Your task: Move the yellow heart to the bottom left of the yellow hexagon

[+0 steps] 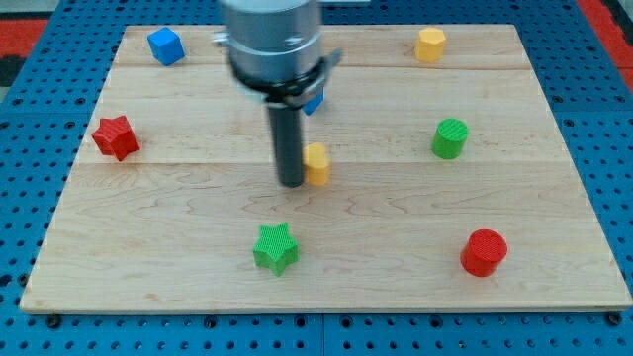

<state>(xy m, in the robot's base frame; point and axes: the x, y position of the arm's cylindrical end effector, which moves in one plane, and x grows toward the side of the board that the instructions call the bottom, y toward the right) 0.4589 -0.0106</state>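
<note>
The yellow heart [317, 165] lies near the middle of the wooden board, partly hidden on its left side by the rod. My tip [292, 182] rests on the board touching the heart's left edge. The yellow hexagon [430, 44] sits at the view's top right, far from the heart, up and to the right of it.
A blue cube [166, 45] sits at the top left. Another blue block [315, 100] peeks out behind the arm. A red star [116, 136] is at the left, a green star [276, 248] at the bottom centre, a green cylinder [450, 138] at the right, a red cylinder [484, 251] at the bottom right.
</note>
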